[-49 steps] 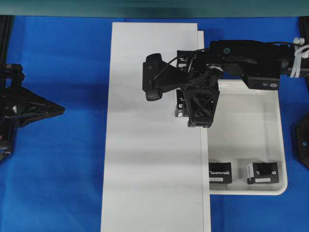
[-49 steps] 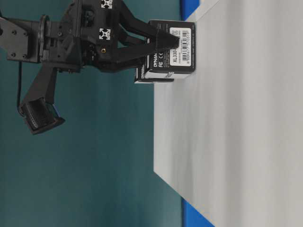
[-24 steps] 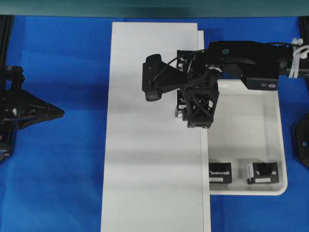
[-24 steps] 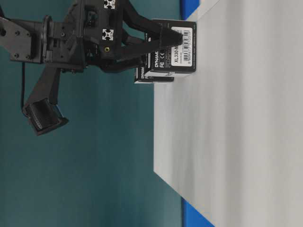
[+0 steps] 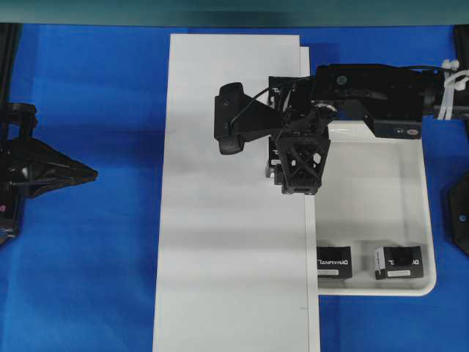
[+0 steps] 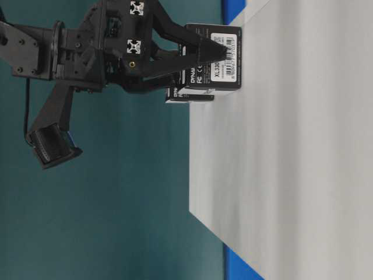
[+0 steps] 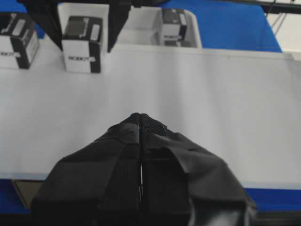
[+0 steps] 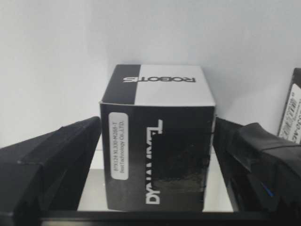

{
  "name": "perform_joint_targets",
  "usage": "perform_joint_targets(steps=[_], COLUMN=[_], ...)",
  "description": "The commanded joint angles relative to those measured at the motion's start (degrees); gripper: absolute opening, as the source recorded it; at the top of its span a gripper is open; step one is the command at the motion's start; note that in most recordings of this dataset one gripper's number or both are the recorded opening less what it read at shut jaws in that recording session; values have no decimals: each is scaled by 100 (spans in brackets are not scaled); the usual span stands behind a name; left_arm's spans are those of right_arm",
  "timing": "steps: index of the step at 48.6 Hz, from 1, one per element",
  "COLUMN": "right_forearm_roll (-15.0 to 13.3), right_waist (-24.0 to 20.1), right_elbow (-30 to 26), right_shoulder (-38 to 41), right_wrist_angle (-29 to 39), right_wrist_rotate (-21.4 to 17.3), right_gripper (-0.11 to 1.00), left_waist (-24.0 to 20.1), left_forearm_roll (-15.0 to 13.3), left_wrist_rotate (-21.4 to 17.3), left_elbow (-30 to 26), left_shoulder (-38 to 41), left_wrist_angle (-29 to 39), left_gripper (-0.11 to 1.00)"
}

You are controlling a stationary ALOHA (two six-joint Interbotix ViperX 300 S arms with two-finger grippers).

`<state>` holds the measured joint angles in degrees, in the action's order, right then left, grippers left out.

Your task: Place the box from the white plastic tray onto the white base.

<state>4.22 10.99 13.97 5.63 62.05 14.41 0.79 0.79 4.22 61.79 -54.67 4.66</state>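
The right gripper point(image 8: 157, 155) hangs over the right edge of the white base point(image 5: 220, 220), its jaws spread wide on either side of the box point(image 8: 157, 136); in the right wrist view a thin gap shows between each finger and the box's sides, so the box is let go and stands on the base by itself, upright, the DYNAMIXEL face on top; from the table-level view the same box point(image 6: 218, 58) sits flat on the board with the fingers point(image 6: 198, 49) reaching along its flanks; a second box point(image 7: 18, 40) stands on the base just beside it, apart from it; the left gripper point(image 7: 140, 129) waits over the blue table point(image 5: 88, 257) well to the left of the base, its jaws pressed together with nothing between them; the white plastic tray point(image 5: 429, 282) lies against the base's right side, and two more boxes rest along its near rim, one point(image 5: 335, 262) close to the base, the other point(image 5: 398, 262) toward the tray's corner.
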Motion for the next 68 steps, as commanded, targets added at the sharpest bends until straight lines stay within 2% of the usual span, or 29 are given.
perform_joint_targets(steps=[1,14,31,49,59,68], right_forearm_roll=[-88,-123,97,387,387,378], right_waist=[-70,-79,-97,-448,-606,-791], right_elbow=[-79,-88,26,738,1125,1503], right_shoulder=[-35,-457,-1538,-2276,-2646,-3094], right_wrist_angle=[-70,-264,-1072,-2566,-3243,-4157], right_wrist_rotate=[-26,-501,-932,-1257,-1608,-1635], right_gripper=[96,96,96,96,96,96], left_waist=[-9,-9,-26,-35,-35,-35], left_forearm_roll=[9,18,18,18,18,9], left_wrist_rotate=[9,26,18,9,-9,-53], left_elbow=[-149,-141,-141,-149,-158,-158], left_shoulder=[53,62,62,44,-18,-53], left_wrist_angle=[-26,-26,-70,-79,-193,-413], left_gripper=[-6,-6,-6,-6,-6,-6])
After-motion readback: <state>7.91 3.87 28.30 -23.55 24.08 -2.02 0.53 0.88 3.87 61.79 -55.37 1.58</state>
